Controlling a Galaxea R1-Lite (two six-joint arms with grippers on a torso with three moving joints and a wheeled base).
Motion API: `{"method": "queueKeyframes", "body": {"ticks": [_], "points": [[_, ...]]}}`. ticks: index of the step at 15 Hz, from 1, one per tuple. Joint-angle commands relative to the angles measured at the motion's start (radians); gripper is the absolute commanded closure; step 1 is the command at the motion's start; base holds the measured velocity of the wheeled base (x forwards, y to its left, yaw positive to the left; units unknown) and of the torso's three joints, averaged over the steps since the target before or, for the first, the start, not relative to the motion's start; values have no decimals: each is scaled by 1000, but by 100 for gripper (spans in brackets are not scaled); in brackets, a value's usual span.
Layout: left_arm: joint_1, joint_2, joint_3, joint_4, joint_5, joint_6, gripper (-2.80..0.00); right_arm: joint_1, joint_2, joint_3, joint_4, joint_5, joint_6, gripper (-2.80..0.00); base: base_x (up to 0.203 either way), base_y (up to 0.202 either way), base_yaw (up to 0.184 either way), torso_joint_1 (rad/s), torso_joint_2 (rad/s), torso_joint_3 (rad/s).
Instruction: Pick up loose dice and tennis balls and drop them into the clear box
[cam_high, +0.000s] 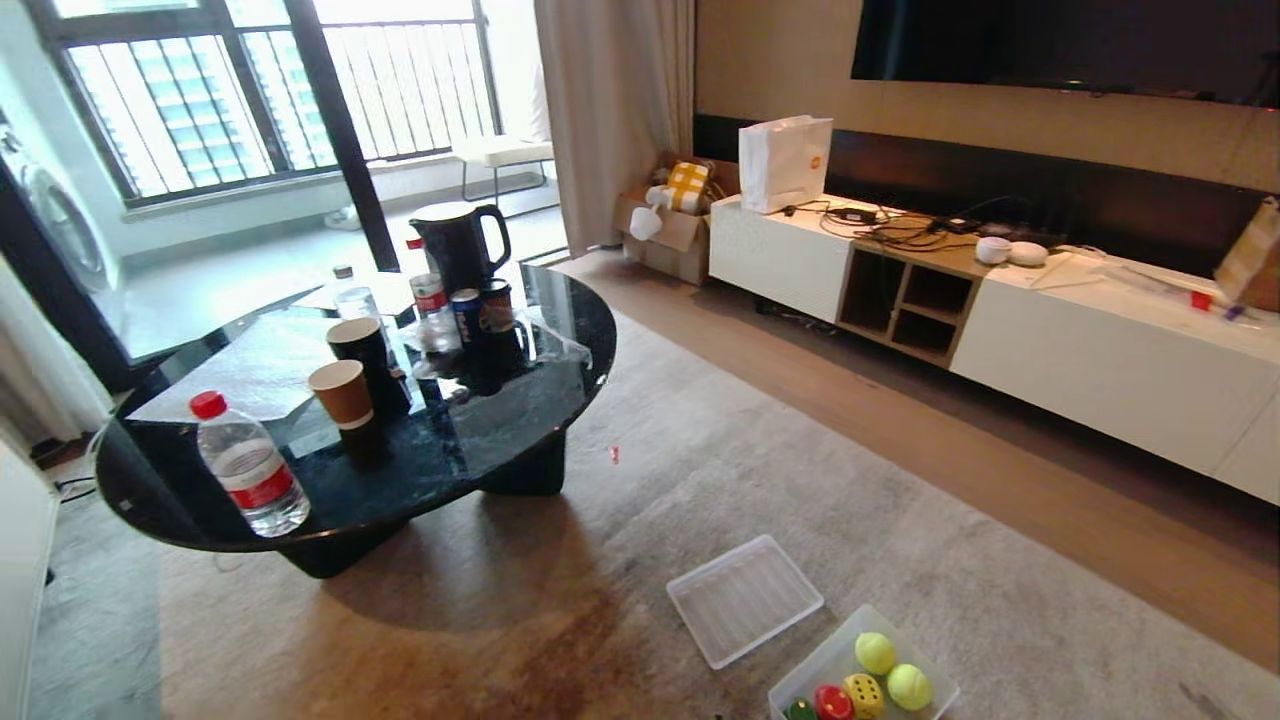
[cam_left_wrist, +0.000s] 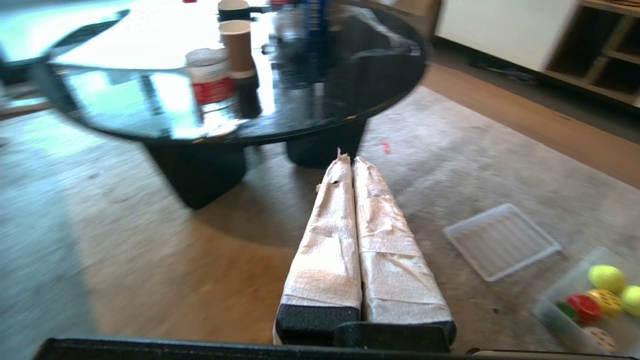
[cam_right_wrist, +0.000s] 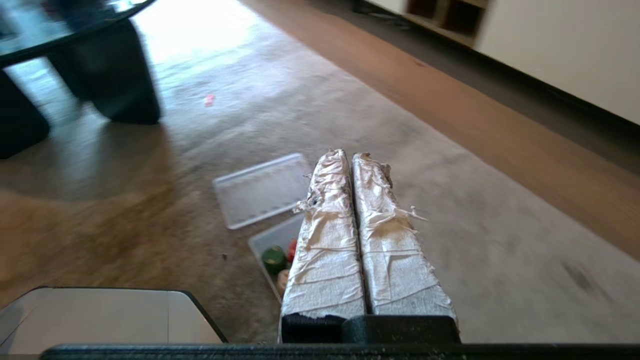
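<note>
Clear box (cam_high: 800, 680) on carpet — two tennis balls (cam_high: 876, 652), red, yellow, green dice (cam_high: 863, 695) inside

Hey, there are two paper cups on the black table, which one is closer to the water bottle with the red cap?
The brown paper cup; it stands nearer the water bottle at the table's front edge. The black cup sits behind it, farther toward the kettle.
</note>
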Motion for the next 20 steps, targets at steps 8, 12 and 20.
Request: {"method": "queueKeyframes", "body": {"ticks": [8,12,20], "points": [[0,0,1,0,1,0,0,0,0,0,0,1,1,0,0,-8,164,1,2,3],[0,0,0,0,1,0,0,2,0,0,0,1,1,0,1,-7,165,2,2,3],[0,0,2,-2,1,-2,0,0,0,0,1,1,1,0,0,-6,124,3,4,3]]}}
